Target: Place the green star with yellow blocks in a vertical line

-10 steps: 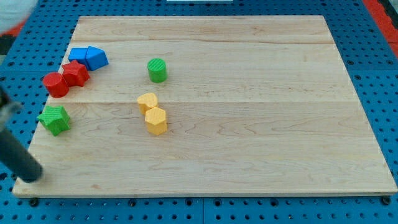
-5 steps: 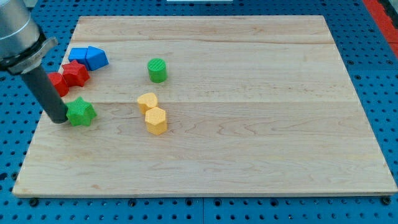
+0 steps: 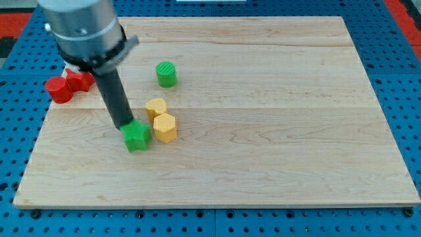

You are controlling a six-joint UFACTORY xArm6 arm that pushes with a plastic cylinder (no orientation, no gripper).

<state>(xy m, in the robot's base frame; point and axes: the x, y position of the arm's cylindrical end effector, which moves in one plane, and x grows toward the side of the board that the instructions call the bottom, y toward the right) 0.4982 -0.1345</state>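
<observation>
Camera view: my tip (image 3: 123, 126) sits at the upper-left corner of the green star (image 3: 137, 137), touching it or nearly so — a position that suits a push toward the view's right and bottom. The rod carries no fingers, so nothing opens, closes or grips; contact is by pushing only.

The green star lies just left of the yellow hexagonal block (image 3: 165, 128), apparently touching its lower-left side. A second yellow block (image 3: 156, 107) stands directly above the hexagonal one, the two touching and forming a short, slightly slanted column. To join that line, the star most likely belongs below the hexagonal block — not beside it.

Open board extends below and right of the yellow pair, well clear of the wooden board's (image 3: 263, 184) bottom edge. The green cylinder (image 3: 166, 74) stands above; the red blocks (image 3: 68, 85) sit near the left edge.
</observation>
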